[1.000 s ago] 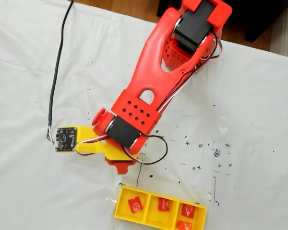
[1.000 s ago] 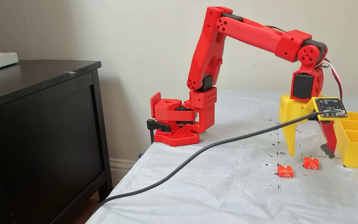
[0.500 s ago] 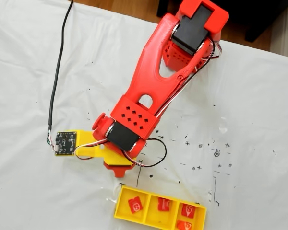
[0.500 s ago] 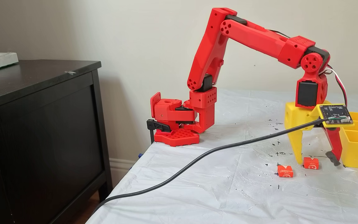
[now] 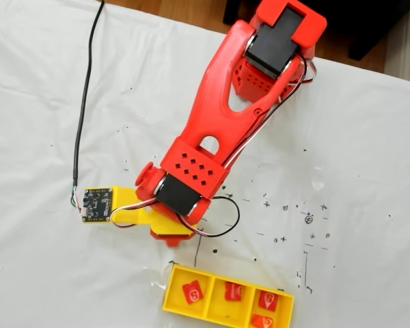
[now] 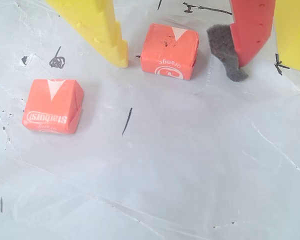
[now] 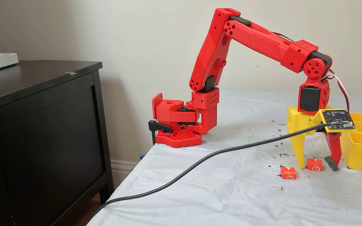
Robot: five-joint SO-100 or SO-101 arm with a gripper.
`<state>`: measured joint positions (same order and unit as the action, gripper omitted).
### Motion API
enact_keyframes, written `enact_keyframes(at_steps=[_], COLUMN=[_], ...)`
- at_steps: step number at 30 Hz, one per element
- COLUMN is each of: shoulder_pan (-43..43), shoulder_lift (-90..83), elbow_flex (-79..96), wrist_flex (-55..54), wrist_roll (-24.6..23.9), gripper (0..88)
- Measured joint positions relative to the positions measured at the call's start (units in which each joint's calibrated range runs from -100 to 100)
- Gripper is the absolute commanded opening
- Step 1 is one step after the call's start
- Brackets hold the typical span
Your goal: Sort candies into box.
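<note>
- The arm (image 7: 256,37) reaches from its base (image 7: 178,125) out over the white table cover (image 7: 215,194) and points the gripper (image 7: 316,164) straight down; the jaws stand wide apart and grip nothing, their tips low at the cover on either side of one candy (image 6: 170,51).
- The box (image 5: 225,298), a yellow tray of three compartments, sits just at 3 o'clock of the gripper in the side fixed view. The fixed view from above shows four candies in it: one in the left compartment (image 5: 190,292), one in the middle (image 5: 233,292), two in the right (image 5: 267,300) (image 5: 262,321).
- In the wrist view the straddled candy lies about midway between the yellow finger (image 6: 107,35) at its 9 o'clock and the grey pad (image 6: 225,52) on the red finger (image 6: 250,27) at its 3 o'clock.
- Risk: if one finger meets the candy first, closing could drag it sideways across the slick, wrinkled cover; it might twist and be pinched by a corner, or squirt out.
- Risk: the red finger works close to the box wall, so a lift or swing towards 3 o'clock could clip the rim and shift the tray.
- The second loose candy (image 6: 53,106) lies at 8 o'clock of the first, well clear of the jaws.
- The wrist view alone gives the finger-to-candy gaps and the printing on the wrappers; the top view alone gives the box contents, while there the arm covers the loose candies; the side view alone gives the tips' height.
</note>
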<state>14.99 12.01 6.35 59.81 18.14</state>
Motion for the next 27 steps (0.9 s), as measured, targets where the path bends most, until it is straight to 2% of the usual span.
enact_keyframes(at_steps=[10,16,27], shoulder_pan=[-0.16,-1.87,-9.91], shoulder_lift=[-0.08,-5.35,-19.77], elbow_flex=[0.0,0.09,-3.5], wrist_flex=[-0.78,-0.71,-2.43], wrist_roll=[-2.15,-6.79,-15.73], gripper=[0.2,0.2,0.2])
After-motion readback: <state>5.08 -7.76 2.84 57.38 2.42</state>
